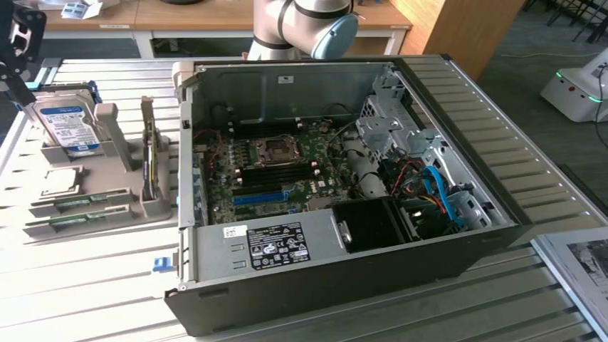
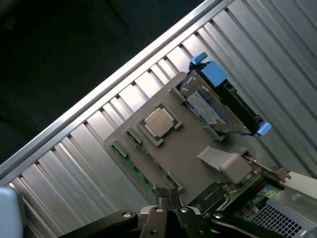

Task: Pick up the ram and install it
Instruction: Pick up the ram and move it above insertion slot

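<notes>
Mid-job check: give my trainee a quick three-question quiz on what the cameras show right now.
1. Fill in: the ram lies in the grey holder on the exterior view's ____ of the computer case.
2. True or false: the hard drive lies flat inside the computer case.
3. Pick one: the gripper is A) wide open, B) shut, C) clamped on the processor chip.

Key: 1 left; 2 false, it stands upright in the grey holder; 3 B.

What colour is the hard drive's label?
The label is blue and white; the exterior view shows it best.
</notes>
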Controlling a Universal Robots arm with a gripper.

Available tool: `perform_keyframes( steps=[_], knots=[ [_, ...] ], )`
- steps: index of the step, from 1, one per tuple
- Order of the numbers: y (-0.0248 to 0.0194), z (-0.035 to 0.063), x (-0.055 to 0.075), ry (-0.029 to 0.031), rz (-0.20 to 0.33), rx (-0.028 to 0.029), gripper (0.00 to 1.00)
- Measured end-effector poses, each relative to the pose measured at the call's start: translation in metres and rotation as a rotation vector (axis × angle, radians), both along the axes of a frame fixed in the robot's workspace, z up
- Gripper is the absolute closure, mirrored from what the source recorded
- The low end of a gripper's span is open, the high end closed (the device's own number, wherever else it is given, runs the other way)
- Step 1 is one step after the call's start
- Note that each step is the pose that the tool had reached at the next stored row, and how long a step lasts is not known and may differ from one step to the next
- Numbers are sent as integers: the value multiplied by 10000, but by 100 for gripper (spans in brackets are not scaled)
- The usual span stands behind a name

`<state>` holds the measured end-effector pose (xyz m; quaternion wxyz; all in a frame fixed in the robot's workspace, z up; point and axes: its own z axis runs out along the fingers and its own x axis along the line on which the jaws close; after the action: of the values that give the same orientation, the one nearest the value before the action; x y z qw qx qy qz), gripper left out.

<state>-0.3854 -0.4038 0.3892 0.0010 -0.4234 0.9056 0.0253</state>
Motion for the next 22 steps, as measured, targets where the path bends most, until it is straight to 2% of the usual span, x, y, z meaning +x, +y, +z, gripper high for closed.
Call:
perform_keyframes(
  steps=[22],
  knots=[
    [0, -12, 0, 0, 3944, 0, 90]
  ],
)
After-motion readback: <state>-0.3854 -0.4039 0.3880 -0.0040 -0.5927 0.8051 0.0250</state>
